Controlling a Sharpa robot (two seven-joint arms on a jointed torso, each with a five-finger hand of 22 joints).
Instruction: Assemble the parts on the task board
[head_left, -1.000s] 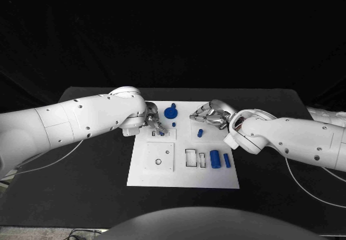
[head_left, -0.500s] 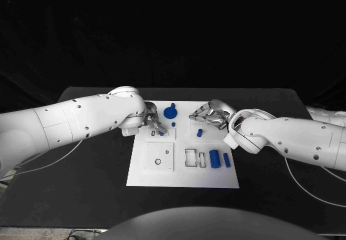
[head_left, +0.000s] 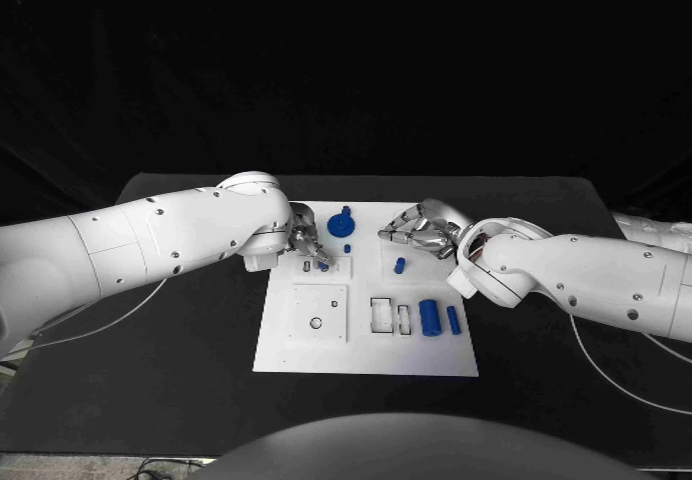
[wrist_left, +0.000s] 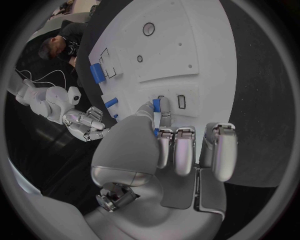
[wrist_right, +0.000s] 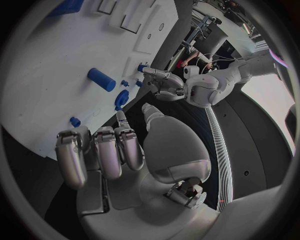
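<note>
The white task board (head_left: 368, 345) lies mid-table. My left hand (head_left: 306, 243) hovers over its far left part, pinching a small blue part (wrist_left: 156, 105) between thumb and a finger just above two small rectangular slots (wrist_left: 182, 101). My right hand (head_left: 418, 230) hangs over the board's far right part with its fingers curled in and nothing in them (wrist_right: 119, 150). On the board sit a round blue knob (head_left: 342, 224), a small blue peg (head_left: 348, 248), a short blue peg (head_left: 400, 265), a thick blue cylinder (head_left: 430, 317) and a thin one (head_left: 454, 320).
A raised square plate (head_left: 319, 312) with a hole takes the board's near left. Two empty rectangular slots (head_left: 382, 315) lie beside the thick cylinder. Black table (head_left: 173, 340) surrounds the board, and both white arms cross it from the sides.
</note>
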